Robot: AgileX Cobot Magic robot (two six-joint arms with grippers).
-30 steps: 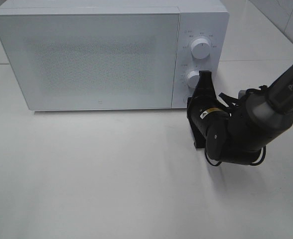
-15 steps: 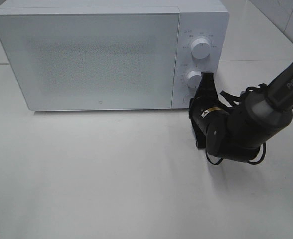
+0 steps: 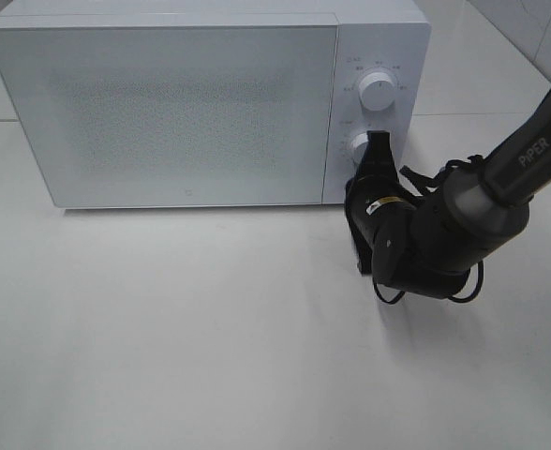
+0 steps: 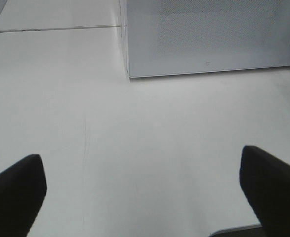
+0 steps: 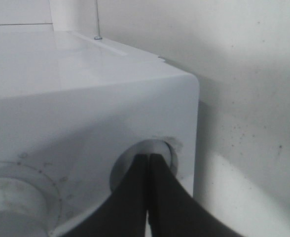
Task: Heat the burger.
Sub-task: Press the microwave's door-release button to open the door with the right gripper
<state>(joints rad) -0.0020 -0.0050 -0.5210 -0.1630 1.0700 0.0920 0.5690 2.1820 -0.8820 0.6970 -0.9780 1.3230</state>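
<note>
Two dials sat on the control panel of a white microwave (image 3: 191,103), an upper dial (image 3: 379,93) and a lower dial (image 3: 358,142), each ringed by small printed marks too fine to read. The microwave door (image 3: 163,112) was shut, and its speckled front let nothing inside be made out. The burger showed in none of the views, so neither its place nor its look could be told.

The right gripper (image 3: 362,183) reached up to the panel below the lower dial. In the right wrist view its jaws were pressed together with nothing between them, and the tips of the right gripper (image 5: 149,157) rested at a round button (image 5: 163,148) set near the rounded corner of the microwave. The dark right arm (image 3: 463,225) carried the white lettering "PiPER" (image 3: 536,150) along its upper link.

The left gripper (image 4: 144,197) hung over the bare white surface (image 3: 163,328) in front of the microwave, its jaws spread wide and holding nothing, with one finger (image 4: 14,192) at each side of the left wrist view. A tiny mark (image 4: 207,63) sat low on the door, too small to read.
</note>
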